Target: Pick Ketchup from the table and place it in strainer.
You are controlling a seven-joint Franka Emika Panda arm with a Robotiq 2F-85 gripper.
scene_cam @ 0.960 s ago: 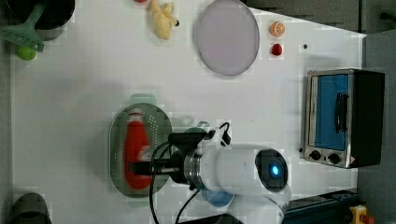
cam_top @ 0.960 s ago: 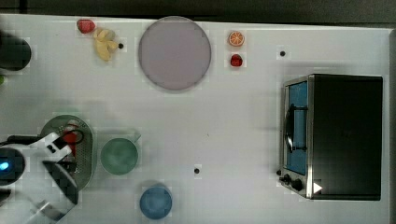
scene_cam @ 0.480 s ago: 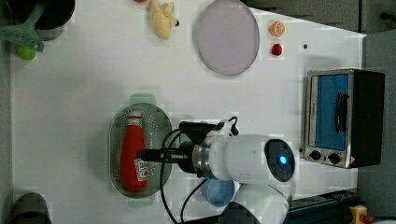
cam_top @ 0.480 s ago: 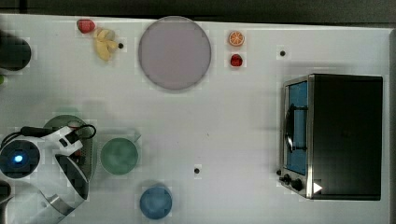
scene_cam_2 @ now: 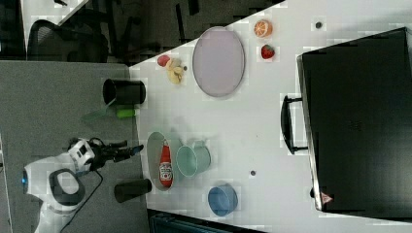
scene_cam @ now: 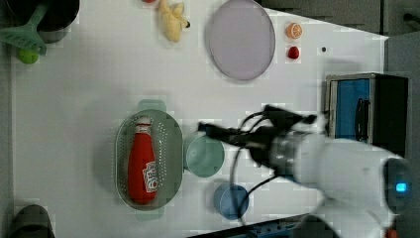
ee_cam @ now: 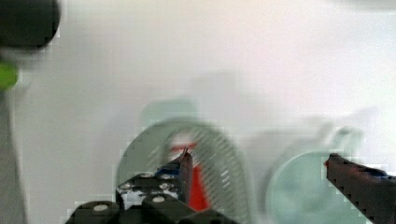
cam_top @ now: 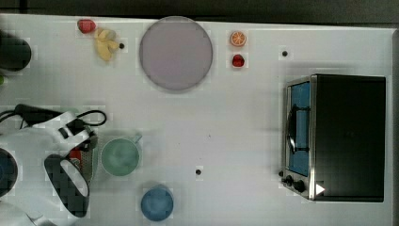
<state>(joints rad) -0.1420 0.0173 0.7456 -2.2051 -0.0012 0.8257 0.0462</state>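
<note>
White table (scene_cam: pixel 89 99): ketchup (scene_cam: pixel 141 163) lying inside the strainer (scene_cam: pixel 171 148) near one edge, gripper (ee_cam: pixel 257 163) wide open above, holding nothing.

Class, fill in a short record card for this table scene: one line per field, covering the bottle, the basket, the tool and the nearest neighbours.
ketchup: lying flat inside the strainer, cap toward the left view's top
strainer: on the table, beside the green cup
tool: open, empty, apart from the bottle
green cup: between strainer and arm in the left view
blue bowl: below the cup in the left view
</note>
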